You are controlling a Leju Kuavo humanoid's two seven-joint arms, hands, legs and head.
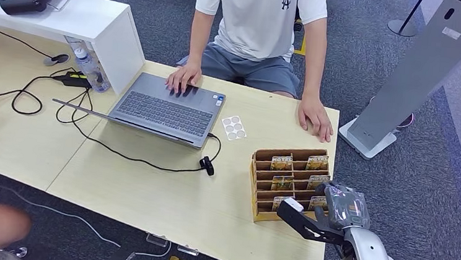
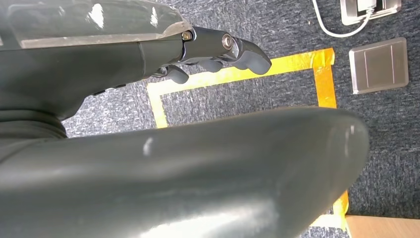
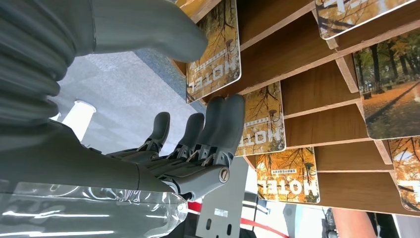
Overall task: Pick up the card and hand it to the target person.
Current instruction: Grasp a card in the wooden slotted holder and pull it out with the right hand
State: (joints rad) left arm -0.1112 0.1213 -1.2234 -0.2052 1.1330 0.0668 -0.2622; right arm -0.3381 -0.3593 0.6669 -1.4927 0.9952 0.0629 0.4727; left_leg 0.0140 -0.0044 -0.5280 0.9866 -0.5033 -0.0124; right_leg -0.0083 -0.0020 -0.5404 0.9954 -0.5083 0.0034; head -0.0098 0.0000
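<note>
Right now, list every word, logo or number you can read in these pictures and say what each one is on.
"LA" – logo on the chest of the person's white T-shirt.
"HOTEL" – printed on the autumn-tree cards in the wooden card rack; it reads turned in the right wrist view.
Smaller line beside "HOTEL" on each card: too small to read.
Sticker on the laptop: too small to read.
</note>
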